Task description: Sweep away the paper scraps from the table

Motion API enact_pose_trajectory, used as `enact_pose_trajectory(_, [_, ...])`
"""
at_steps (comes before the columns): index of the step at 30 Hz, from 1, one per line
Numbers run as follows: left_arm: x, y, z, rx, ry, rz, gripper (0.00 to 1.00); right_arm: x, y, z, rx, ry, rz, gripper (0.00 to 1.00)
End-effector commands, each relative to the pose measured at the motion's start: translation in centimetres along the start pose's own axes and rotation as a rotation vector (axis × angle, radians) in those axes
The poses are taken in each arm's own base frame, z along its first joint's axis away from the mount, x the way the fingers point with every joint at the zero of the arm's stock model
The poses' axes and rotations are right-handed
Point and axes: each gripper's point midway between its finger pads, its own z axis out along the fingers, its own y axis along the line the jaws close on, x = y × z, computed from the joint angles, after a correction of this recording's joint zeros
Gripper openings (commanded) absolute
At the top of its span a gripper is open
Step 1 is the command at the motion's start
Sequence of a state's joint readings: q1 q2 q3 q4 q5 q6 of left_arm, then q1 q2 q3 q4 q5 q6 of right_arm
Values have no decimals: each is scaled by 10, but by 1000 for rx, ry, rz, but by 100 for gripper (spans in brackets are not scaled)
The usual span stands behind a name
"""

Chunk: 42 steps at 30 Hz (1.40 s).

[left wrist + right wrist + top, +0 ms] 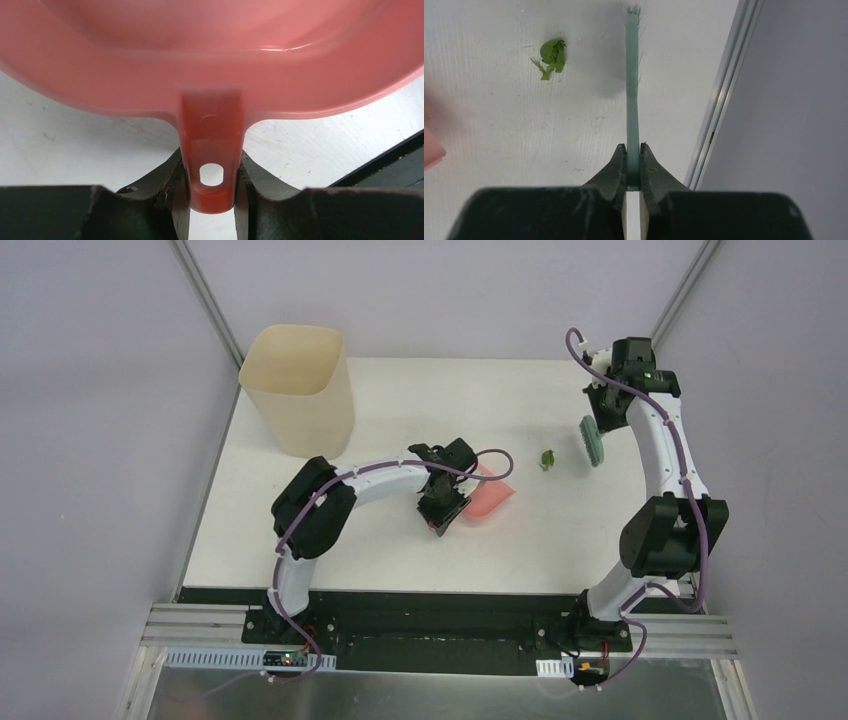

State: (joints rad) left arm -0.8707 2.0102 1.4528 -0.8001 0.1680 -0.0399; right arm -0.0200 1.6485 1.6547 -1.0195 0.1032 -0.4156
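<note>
A white desk (400, 540) seen from above, with two robot arms mounted at its near edge. Near the middle, the left fingers (160, 180) are closed on the narrow handle of a pink dustpan (490, 498), whose pan lies low on the desk with its open side facing right. At the right side of the desk, the right fingers (616, 170) are pinched tight on the handle of a teal brush (593, 440), which extends away from them edge-on, bristles at the far tip; whether the bristles touch the desk cannot be told. Between the two tools lies the only piece visible, one green paper scrap (547, 459), apart from both. From the brush it sits to the left, toward the dustpan's mouth, so a leftward stroke across the brush's long axis would likely carry it in. The scrap is small, crumpled and leaf-like, with ragged edges, and looks light enough to skid or flip.
</note>
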Motion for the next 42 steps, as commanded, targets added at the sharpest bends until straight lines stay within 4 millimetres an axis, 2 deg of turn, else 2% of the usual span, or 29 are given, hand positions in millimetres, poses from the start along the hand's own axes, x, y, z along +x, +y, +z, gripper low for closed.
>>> enact_pose_trajectory(1, [-23,-11,5,63,-110,-1,19,-33,-23,-15,61,-122,65,0])
enact_pose_trajectory(10, [-23,-12,4,14,-141,38,34,-34,-35,-5,58,-101,74,0])
enact_pose_trajectory(18, [-13,-19,14,-70,-109,122,36,-32,-36,-7,29,-104,101,0])
enact_pose_trajectory(22, [-12,-17,14,-106,-103,126,35,-28,-36,-7,19,-98,99,0])
enact_pose_trajectory(27, [-14,-15,7,-125,-116,121,26,-26,-33,3,-3,-81,68,0])
enact_pose_trajectory(33, [-15,-19,-1,-114,-92,133,18,-35,-37,18,-1,-51,48,0])
enact_pose_trajectory(38, [-6,-19,-9,-108,-3,159,17,-34,-14,31,-49,20,-2,0])
enact_pose_trajectory(42, [-7,-18,-20,-58,25,113,15,-31,23,32,-103,62,-70,0])
